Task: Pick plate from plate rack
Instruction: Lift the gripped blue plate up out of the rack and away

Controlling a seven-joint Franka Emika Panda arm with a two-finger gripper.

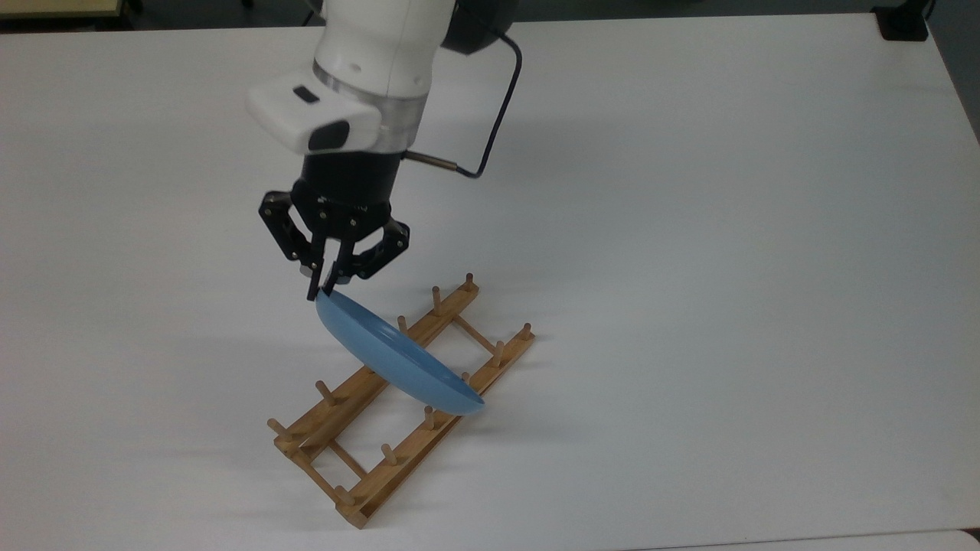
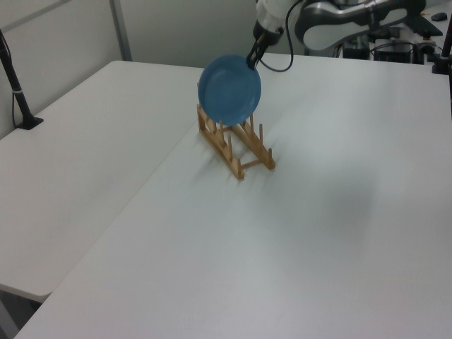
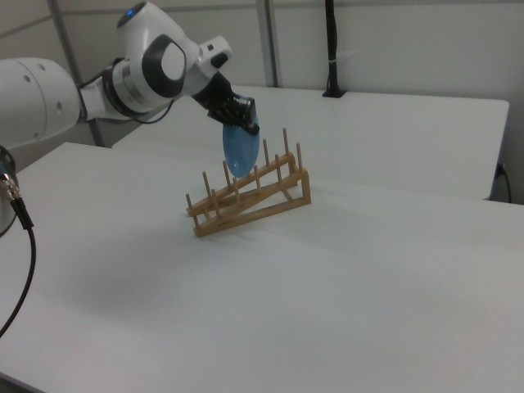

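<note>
My gripper (image 1: 321, 291) is shut on the upper rim of the light-blue plate (image 1: 394, 360). The plate hangs tilted from it, and its lower edge is still between the pegs of the wooden plate rack (image 1: 348, 459). In the left view the plate (image 2: 229, 88) faces the camera above the rack (image 2: 240, 152), with the gripper (image 2: 251, 60) at its upper right rim. In the right view the plate (image 3: 241, 155) is edge-on under the gripper (image 3: 243, 124). There the rack (image 3: 254, 205) stands on the table, with its rails sloping up to the taller end at the right.
The rack stands on a wide white table (image 1: 727, 268) with bare surface all round. A black cable (image 1: 498, 99) loops beside the wrist. In the left view a second white table (image 2: 78, 162) adjoins, with a black post (image 2: 18, 92) at its edge.
</note>
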